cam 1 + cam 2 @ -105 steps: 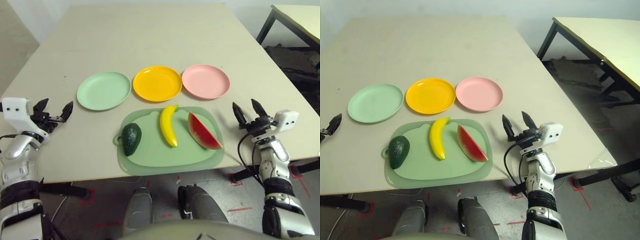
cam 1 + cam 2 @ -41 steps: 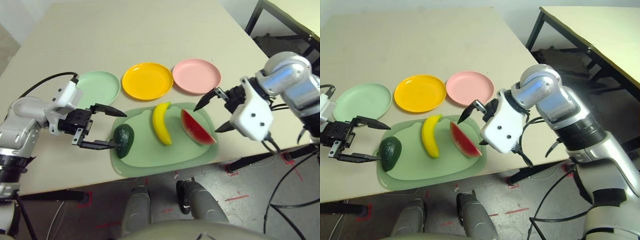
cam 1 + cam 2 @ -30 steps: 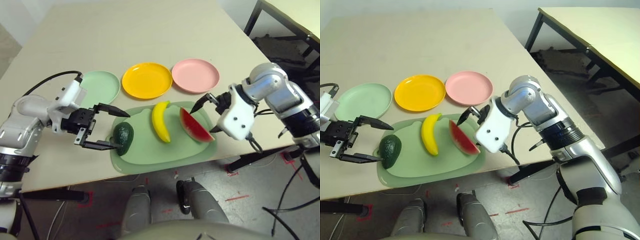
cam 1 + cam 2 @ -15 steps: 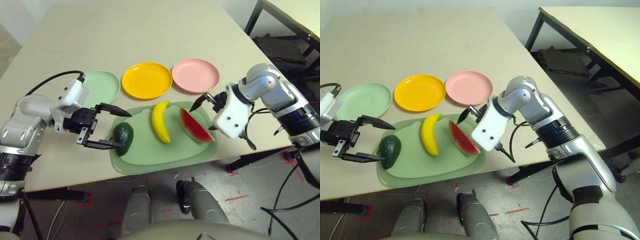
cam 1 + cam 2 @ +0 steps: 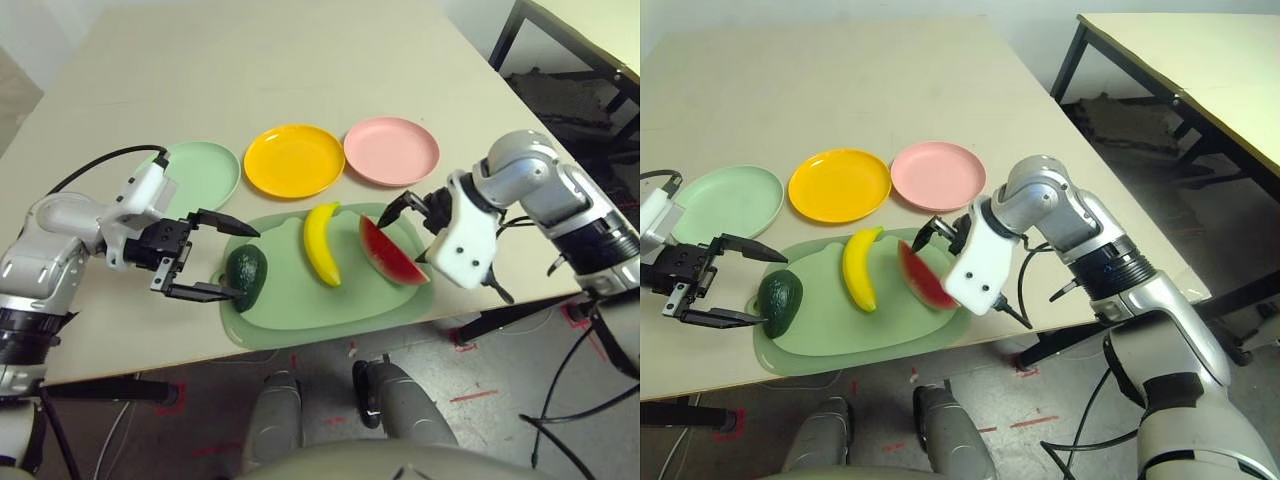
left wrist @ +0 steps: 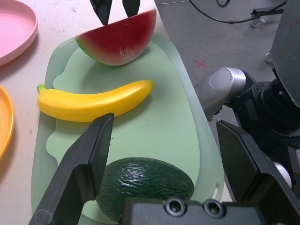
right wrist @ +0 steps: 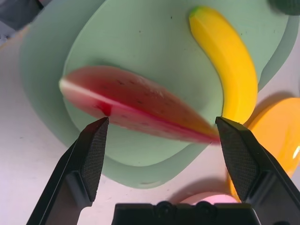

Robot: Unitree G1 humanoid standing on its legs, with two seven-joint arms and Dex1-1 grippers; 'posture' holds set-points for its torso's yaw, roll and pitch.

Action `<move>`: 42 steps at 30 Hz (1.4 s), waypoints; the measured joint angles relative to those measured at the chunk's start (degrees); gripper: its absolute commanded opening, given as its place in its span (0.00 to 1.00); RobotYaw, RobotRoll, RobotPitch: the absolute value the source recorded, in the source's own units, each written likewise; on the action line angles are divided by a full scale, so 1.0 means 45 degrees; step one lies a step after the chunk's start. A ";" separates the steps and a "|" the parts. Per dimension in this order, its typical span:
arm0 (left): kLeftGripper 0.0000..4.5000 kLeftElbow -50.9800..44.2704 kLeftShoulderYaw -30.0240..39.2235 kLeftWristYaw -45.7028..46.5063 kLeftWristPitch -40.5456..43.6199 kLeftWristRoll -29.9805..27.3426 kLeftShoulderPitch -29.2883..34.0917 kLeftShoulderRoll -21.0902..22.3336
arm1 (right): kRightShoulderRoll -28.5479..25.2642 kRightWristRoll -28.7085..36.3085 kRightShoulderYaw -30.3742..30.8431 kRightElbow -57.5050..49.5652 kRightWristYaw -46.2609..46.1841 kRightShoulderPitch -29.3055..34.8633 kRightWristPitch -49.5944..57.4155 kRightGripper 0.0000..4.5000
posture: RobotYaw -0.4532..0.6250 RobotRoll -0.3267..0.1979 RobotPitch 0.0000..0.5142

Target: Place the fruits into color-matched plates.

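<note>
None of the sorting is done: the avocado (image 5: pixel 246 277), the banana (image 5: pixel 321 244) and the watermelon wedge (image 5: pixel 391 252) all lie on the pale green cutting mat (image 5: pixel 330 313), and the mint green plate (image 5: pixel 203 178), yellow plate (image 5: pixel 294 161) and pink plate (image 5: pixel 391 151) stand empty in a row on the desk (image 5: pixel 270 60). All three transfers are left.

The left gripper (image 5: pixel 248 263) has its fingers spread wide at the avocado, grasping nothing; whether one fingertip touches the rind is hard to say. The right gripper (image 7: pixel 163 120) also holds its fingers apart, around the watermelon wedge and not clenched on it. The wedge looks like the likelier first pick, bound for the pink plate, with avocado to mint green and banana to yellow.
</note>
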 measured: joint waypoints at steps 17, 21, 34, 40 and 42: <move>0.99 0.0004 0.0078 0.0000 0.0091 0.0129 -0.0305 -0.0352 | -0.0029 -0.0530 0.0673 0.0295 0.0129 0.0665 0.0047 1.00 | 0.41 0.62 0.34; 0.99 0.0001 0.0119 0.0001 0.0092 0.0141 -0.0304 -0.0352 | -0.0089 -0.0527 0.0687 0.0004 0.0206 0.0789 0.0503 1.00 | 0.41 0.62 0.34; 0.99 0.0120 0.0132 0.0001 0.0086 0.0201 -0.0518 -0.0358 | 0.0372 -0.1127 0.0685 -0.0126 -0.0455 0.0793 0.2820 1.00 | 0.40 0.62 0.34; 0.99 0.0204 0.0134 0.0000 0.0038 0.0206 -0.0526 -0.0359 | 0.0341 -0.1141 0.0681 -0.0480 -0.0468 0.1059 0.3587 1.00 | 0.40 0.62 0.34; 0.99 0.0202 0.0133 0.0001 0.0036 0.0203 -0.0521 -0.0363 | 0.0291 -0.1146 0.0672 -0.0681 -0.0436 0.1159 0.3959 1.00 | 0.40 0.62 0.34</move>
